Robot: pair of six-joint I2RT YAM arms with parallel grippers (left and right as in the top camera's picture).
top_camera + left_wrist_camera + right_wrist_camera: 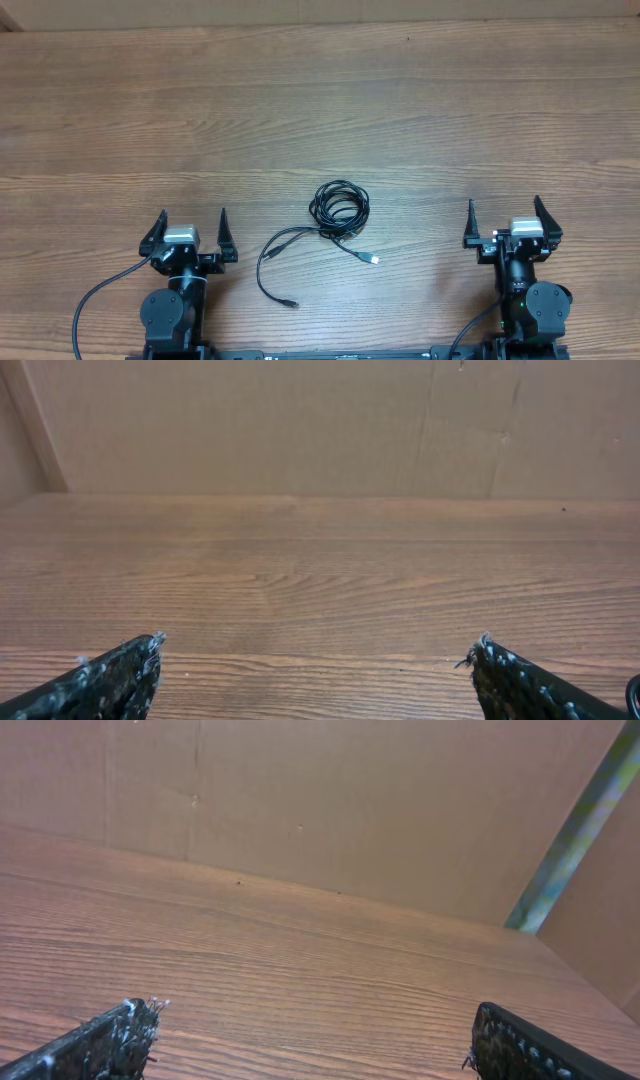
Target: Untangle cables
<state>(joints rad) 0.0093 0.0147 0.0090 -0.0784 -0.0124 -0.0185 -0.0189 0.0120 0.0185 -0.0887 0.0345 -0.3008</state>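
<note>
Wood table [320,100] holds the cables [338,212] in a small tangled pile in the middle, between both arms. Left end effector [192,214] and right end effector [504,203] are wide open, holding nothing.

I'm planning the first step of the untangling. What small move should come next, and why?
Probably reach the left gripper toward the cables, aiming at the loose tail curving nearest it. Both it and the right gripper stand open and empty, and the bundle lies untouched between them.
</note>
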